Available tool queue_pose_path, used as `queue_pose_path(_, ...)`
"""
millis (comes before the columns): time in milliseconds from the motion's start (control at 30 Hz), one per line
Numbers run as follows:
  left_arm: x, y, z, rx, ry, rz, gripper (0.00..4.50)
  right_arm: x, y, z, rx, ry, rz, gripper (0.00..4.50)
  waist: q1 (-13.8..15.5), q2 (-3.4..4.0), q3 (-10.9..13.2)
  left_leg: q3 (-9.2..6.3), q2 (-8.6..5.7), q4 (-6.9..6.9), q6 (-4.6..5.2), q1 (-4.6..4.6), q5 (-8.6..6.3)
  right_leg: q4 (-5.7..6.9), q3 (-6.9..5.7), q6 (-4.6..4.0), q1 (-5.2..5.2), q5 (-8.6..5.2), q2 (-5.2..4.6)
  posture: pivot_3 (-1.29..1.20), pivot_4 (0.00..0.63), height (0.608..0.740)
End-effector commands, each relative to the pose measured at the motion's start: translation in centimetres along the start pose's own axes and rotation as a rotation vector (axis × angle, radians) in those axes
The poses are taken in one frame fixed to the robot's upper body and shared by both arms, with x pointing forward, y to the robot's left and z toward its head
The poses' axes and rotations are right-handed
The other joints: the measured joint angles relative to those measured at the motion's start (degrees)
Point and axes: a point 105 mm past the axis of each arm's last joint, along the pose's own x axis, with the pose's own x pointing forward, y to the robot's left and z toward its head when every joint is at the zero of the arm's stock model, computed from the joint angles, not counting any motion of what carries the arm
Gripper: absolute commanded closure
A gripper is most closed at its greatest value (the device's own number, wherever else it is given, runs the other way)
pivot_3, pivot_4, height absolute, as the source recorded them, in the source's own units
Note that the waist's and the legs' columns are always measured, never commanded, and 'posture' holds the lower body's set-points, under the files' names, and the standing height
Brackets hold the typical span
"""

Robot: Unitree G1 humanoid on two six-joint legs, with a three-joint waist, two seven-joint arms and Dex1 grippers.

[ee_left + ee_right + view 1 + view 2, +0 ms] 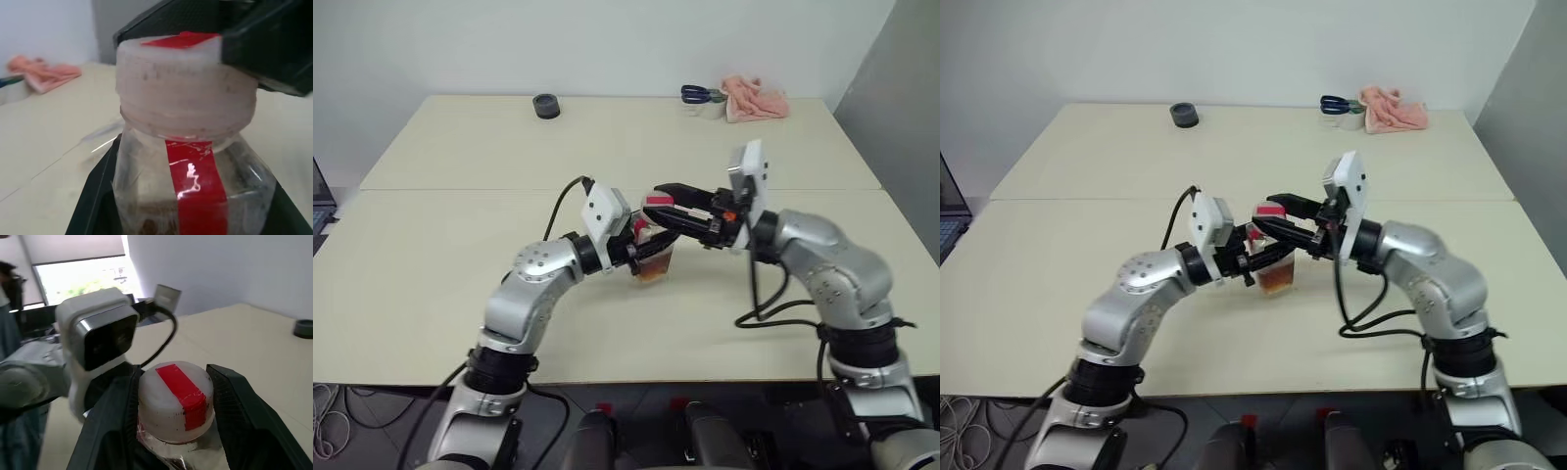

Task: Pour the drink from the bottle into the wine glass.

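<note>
The bottle (653, 257) is held upright just above the table's middle, a clear squarish body with a red label strip (198, 191). The amber drink (656, 271) fills its lower part. My left gripper (642, 252) comes in from the left and is shut on the bottle's body, one black finger on each side. My right gripper (176, 401) reaches in level from the right, its two fingers clamped on the whitish cap (173, 399) with red tape across its top. The wine glass is partly in view behind the bottle.
At the table's far edge lie a dark roll of tape (546, 106), blue-handled scissors (698, 94) and a pink cloth (756, 98). A seam (460, 189) crosses the tabletop behind the arms. The right arm's cable (764, 304) loops over the table.
</note>
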Motion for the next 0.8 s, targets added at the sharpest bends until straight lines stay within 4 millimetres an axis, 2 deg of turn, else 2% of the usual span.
queue_pose_path(33, -0.7, -2.8, 3.9, -0.009, -0.073, -0.248, 2.65, 0.5, 2.9, 3.1, -0.023, -0.039, 0.239, 2.69, -0.1, 0.03, 0.0, -0.01, 0.02, 0.00, 0.00, 0.02, 0.00, 0.02, -0.01, 0.00, 0.00, 0.00, 0.03, 0.00, 0.150, 0.740)
queue_pose_path(133, -1.0, -2.6, 4.9, -0.025, -0.075, -0.267, 2.65, 0.3, 3.3, 3.2, 0.036, -0.021, 0.281, 2.69, 0.0, 0.02, 0.0, -0.07, 0.03, 0.03, 0.00, 0.05, 0.00, 0.02, -0.07, 0.00, 0.06, -0.01, 0.05, 0.00, 0.150, 0.740)
queue_pose_path(300, -1.7, -1.0, 3.7, -0.005, -0.031, -0.173, 2.65, -1.0, 2.4, 2.9, 0.057, 0.003, 0.210, 0.95, 0.3, 0.02, 0.0, -0.03, -0.03, 0.05, 0.00, -0.01, 0.00, -0.03, -0.03, 0.01, 0.05, 0.00, -0.02, 0.00, 0.150, 0.740)
queue_pose_path(400, -2.4, -0.2, 2.1, -0.005, -0.001, -0.070, 2.65, -3.0, 1.6, 2.3, 0.051, 0.023, 0.058, 0.01, 0.4, 0.02, 0.0, -0.03, -0.02, 0.01, 0.00, -0.01, 0.00, -0.04, -0.02, 0.00, 0.03, 0.00, -0.02, 0.00, 0.150, 0.740)
queue_pose_path(500, -2.6, 0.5, 1.0, -0.001, 0.012, 0.030, 2.65, -4.1, 0.7, 1.9, 0.012, 0.022, -0.127, 0.01, 0.5, 0.02, 0.0, -0.03, -0.03, 0.00, 0.01, -0.09, 0.00, -0.06, -0.02, 0.00, -0.02, -0.01, -0.06, 0.00, 0.150, 0.740)
queue_pose_path(600, -2.2, 0.6, 0.4, 0.005, 0.003, 0.081, 2.65, -3.8, 0.3, 1.6, -0.051, 0.013, -0.251, 0.01, 0.4, 0.02, 0.0, -0.04, -0.02, 0.06, 0.00, -0.13, 0.00, -0.03, -0.02, 0.01, -0.06, 0.00, -0.05, 0.00, 0.150, 0.740)
queue_pose_path(667, -1.7, 0.9, 0.2, 0.010, -0.010, 0.115, 2.65, -3.4, 0.1, 1.3, -0.101, 0.017, -0.327, 0.01, 0.4, 0.02, 0.0, -0.03, -0.01, 0.05, 0.00, -0.11, 0.00, -0.03, 0.00, 0.02, -0.06, -0.01, -0.03, 0.00, 0.150, 0.740)
queue_pose_path(800, -0.4, 1.8, 0.3, 0.010, -0.048, 0.174, 2.65, -1.2, 0.8, 1.4, -0.084, -0.067, -0.403, 0.01, 0.3, 0.02, 0.0, 0.00, 0.00, 0.05, -0.01, -0.08, 0.01, -0.01, 0.04, 0.02, -0.05, -0.01, -0.01, 0.00, 0.150, 0.740)
